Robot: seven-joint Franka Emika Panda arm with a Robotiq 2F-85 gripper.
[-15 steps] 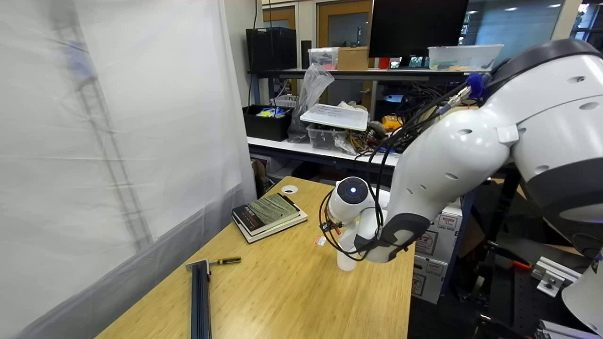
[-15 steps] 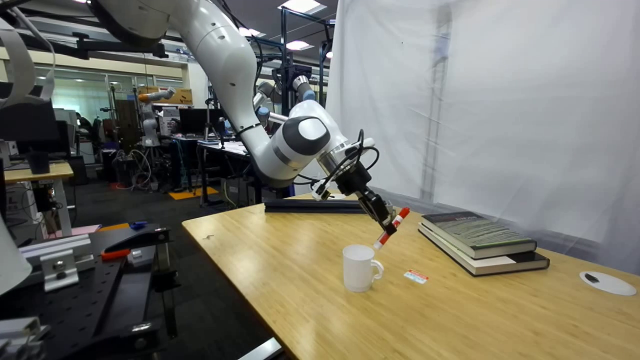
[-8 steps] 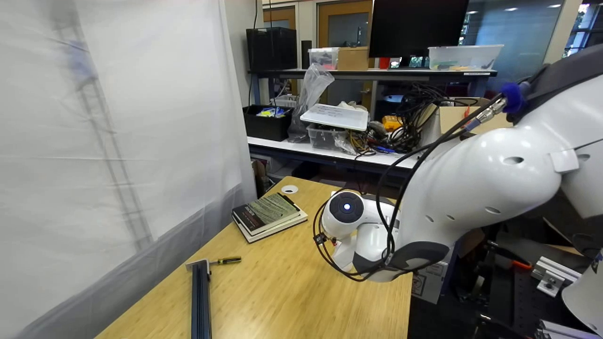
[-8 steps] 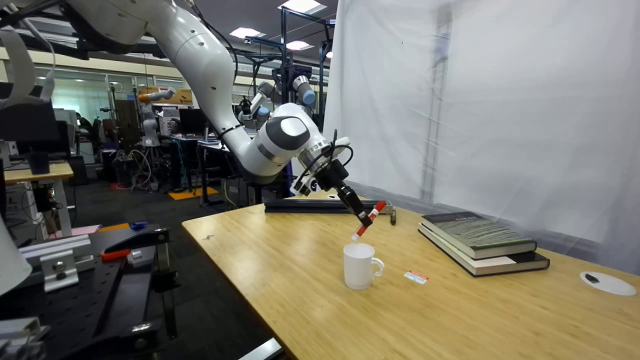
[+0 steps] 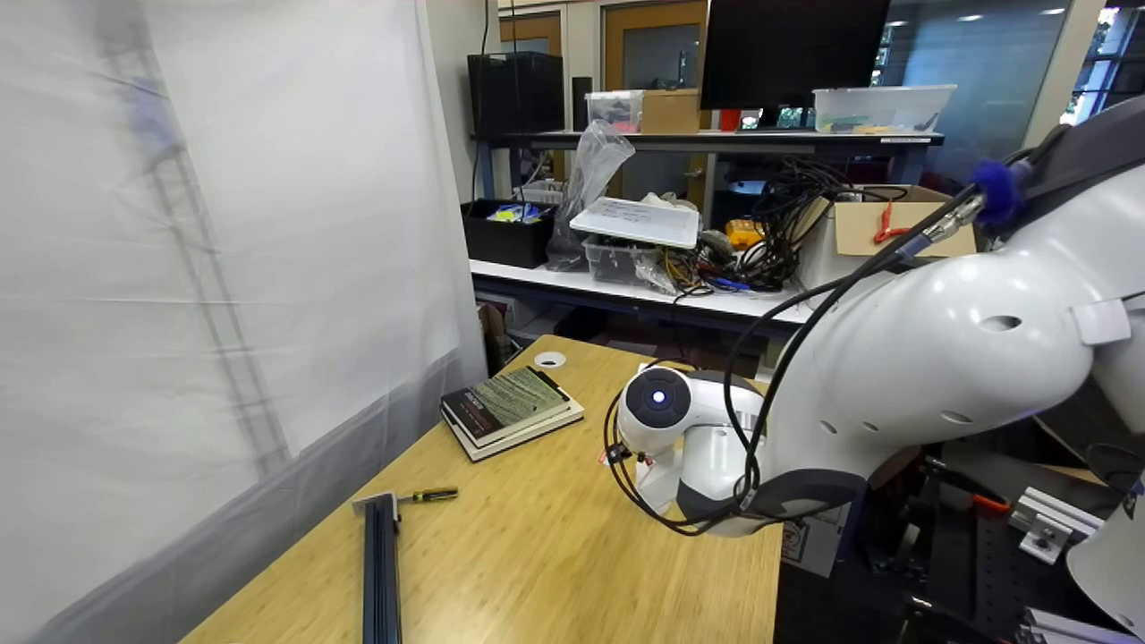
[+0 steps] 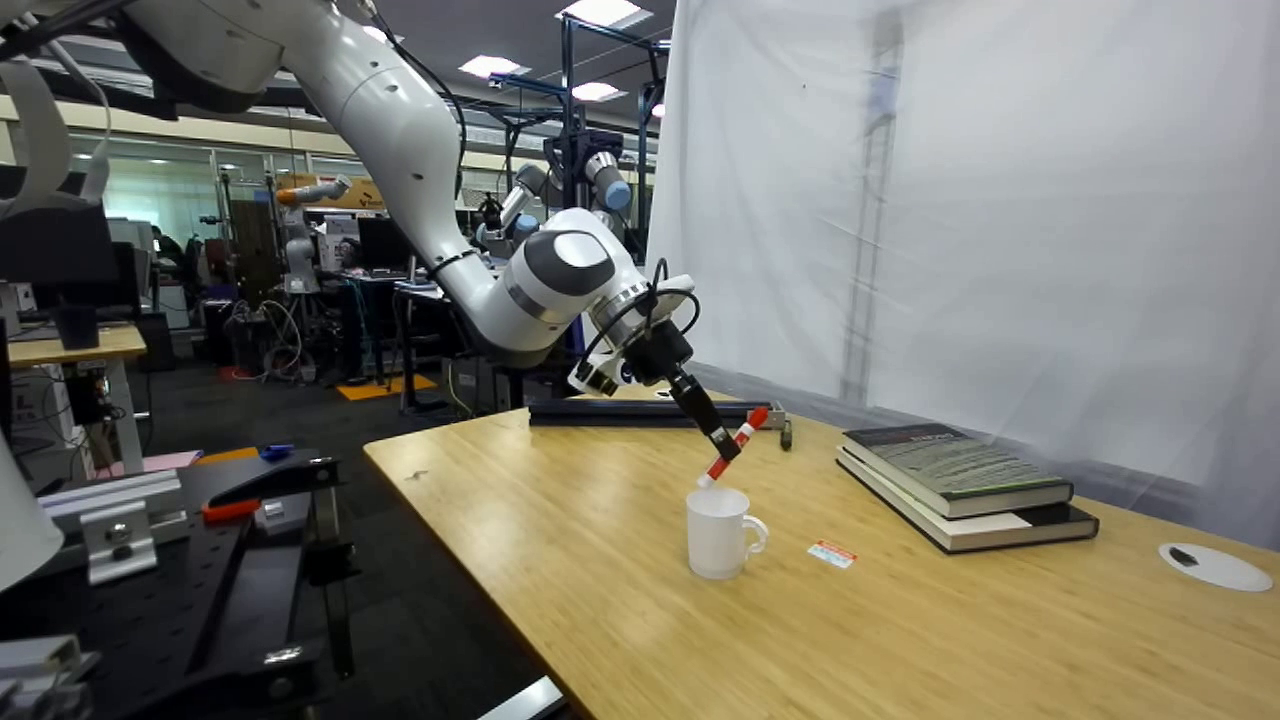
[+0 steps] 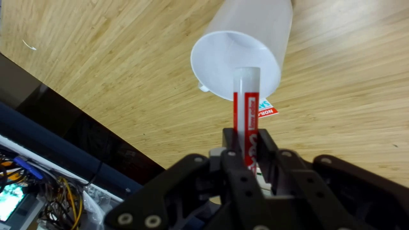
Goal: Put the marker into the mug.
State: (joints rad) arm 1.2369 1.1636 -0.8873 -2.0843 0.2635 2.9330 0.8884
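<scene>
1. Currently gripper [image 7: 246, 140] clamped on marker [image 6: 733, 448], red end up.
2. Marker slants, white end just above mouth of mug [image 6: 714, 540].
3. Mug upright on table [image 6: 900, 625], handle right in an exterior view; books [image 6: 955, 468] stacked farther right.

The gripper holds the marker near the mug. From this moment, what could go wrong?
First, the marker is tilted, and in an exterior view its white end looks close to the rim of the mug; lowering it might tip the mug.
Second, the gripper grasps the marker partway along; if it opens too early, the slanted marker may miss the opening and fall onto the table.
</scene>
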